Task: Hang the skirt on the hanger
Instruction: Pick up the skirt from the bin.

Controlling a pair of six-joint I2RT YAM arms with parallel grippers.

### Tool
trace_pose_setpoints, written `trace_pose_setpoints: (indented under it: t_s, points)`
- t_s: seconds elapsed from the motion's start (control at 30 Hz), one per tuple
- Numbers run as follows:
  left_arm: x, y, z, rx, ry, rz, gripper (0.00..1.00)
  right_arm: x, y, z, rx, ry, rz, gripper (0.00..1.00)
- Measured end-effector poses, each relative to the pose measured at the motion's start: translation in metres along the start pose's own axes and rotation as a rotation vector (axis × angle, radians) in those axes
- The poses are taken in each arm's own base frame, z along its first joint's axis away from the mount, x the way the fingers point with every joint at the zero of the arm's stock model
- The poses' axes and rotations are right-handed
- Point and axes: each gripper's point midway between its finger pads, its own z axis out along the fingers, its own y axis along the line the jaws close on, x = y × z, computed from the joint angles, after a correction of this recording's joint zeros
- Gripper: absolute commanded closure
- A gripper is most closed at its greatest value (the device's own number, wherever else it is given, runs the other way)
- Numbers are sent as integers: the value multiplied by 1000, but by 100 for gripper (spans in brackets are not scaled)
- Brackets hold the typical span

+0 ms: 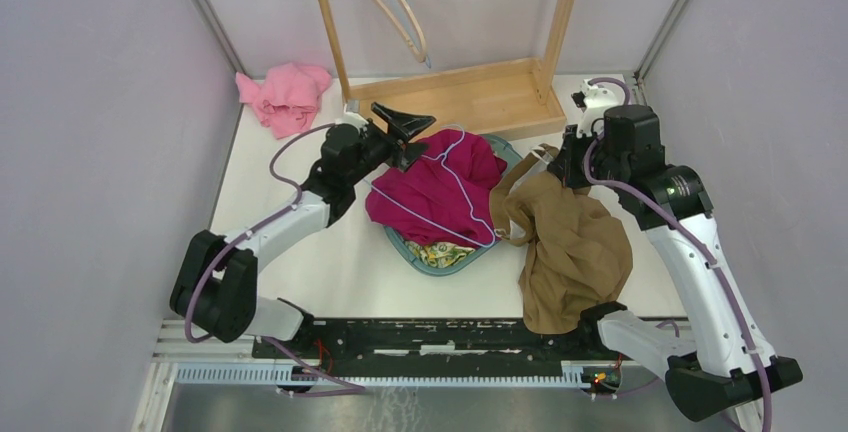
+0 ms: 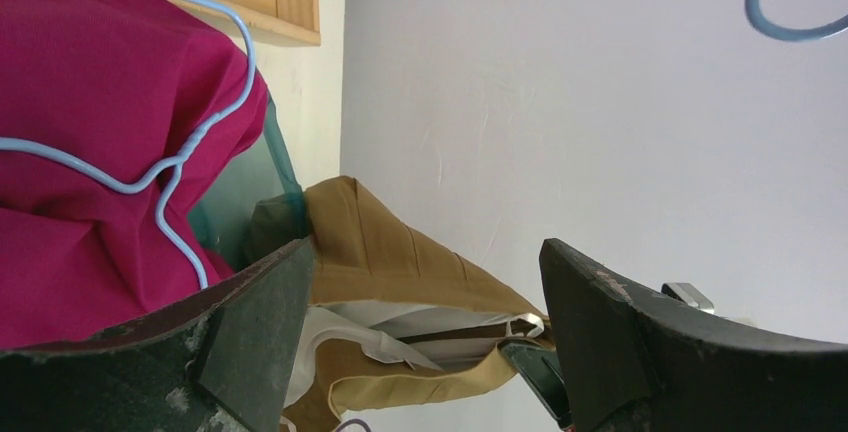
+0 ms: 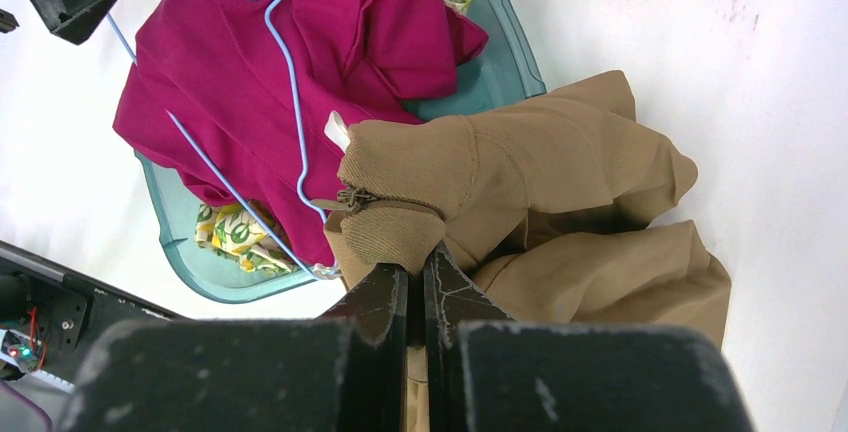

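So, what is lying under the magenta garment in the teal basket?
A yellow-green patterned cloth shows at the basket's near rim. Whatever lies deeper is covered by the magenta garment.

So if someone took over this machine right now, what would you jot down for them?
Right gripper: shut on the tan skirt, pinching its waistband near the zip; the rest lies heaped on the table.
Left gripper: open, empty, beside the magenta garment.
Blue hanger: lying on that garment, in the teal basket.
Done: skirt gripped.
Left: take the hanger, get the skirt onto it.
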Motion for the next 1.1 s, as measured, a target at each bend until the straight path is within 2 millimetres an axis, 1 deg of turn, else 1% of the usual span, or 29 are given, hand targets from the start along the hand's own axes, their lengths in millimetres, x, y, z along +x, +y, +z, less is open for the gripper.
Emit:
trace_pose_setpoints:
  t_s: [0.17, 0.27, 0.33, 0.43, 0.47, 0.57, 0.73, 0.9, 1.03, 1.1]
  points:
    - [8, 0, 3, -12, 18, 1, 10, 0, 1, 1, -8, 4, 1, 99]
    - [11, 6, 14, -26, 28, 8, 11, 0, 2, 2, -13, 7, 1, 99]
    - [13, 19, 24, -50, 37, 5, 11, 0, 3, 3, -15, 6, 1, 99]
    - [17, 53, 37, -124, 50, 0, 11, 0, 2, 4, -15, 7, 1, 99]
    - [18, 68, 41, -156, 53, -5, 12, 0, 2, 4, -15, 7, 1, 99]
    - [20, 85, 43, -194, 55, -11, 12, 0, 2, 4, -15, 7, 1, 99]
    - [21, 97, 36, -209, 44, -6, 12, 0, 2, 6, -17, 4, 1, 99]
    - [22, 98, 33, -212, 40, 3, 12, 3, 2, 10, -19, 11, 6, 99]
    - [27, 98, 39, -207, 43, 9, 12, 4, 2, 12, -20, 13, 6, 99]
    - [33, 98, 47, -203, 54, 13, 12, 4, 2, 12, -20, 12, 6, 99]
